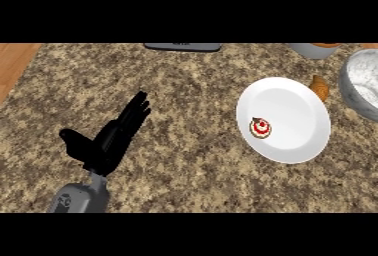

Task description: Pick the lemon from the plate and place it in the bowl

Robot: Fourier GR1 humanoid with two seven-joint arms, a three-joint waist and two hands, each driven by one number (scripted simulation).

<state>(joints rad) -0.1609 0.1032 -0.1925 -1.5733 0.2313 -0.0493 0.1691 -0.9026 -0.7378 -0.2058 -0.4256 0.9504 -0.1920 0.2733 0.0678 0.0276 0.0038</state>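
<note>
Thing on the plate: a small round item is sitting on the white plate, toward its left and lower part. Heads up, it's being shown as red and white with a dark rim, not lemon yellow, so the "lemon" label isn't really being matched here.

Plate: it's lying flat on the speckled table, right of the middle.

Bowl: a grey bowl is being cut off by the right edge, near the plate but not touching it.

In between: an orange-brown lump is wedged in the gap between plate and bowl; what it is can't be told.

Left hand: the left hand is being held open at the left of the table, fingers straight and pointing up and away, thumb out to the side. Nothing is being held, and it's well apart from the plate.

Right hand: not being shown at all.

Handling guess: the item is probably light, small and fairly stiff. Being round, it's likely to roll or skid on the glossy plate if it's nudged from one side only.

Where to grab: probably best taken across its middle from above, thumb on one side and fingers on the other, so the plate isn't being pushed.

Other stuff: a flat grey object and a pale container are poking in at the far edge.

Writing/brands: nothing readable is showing anywhere.
</note>
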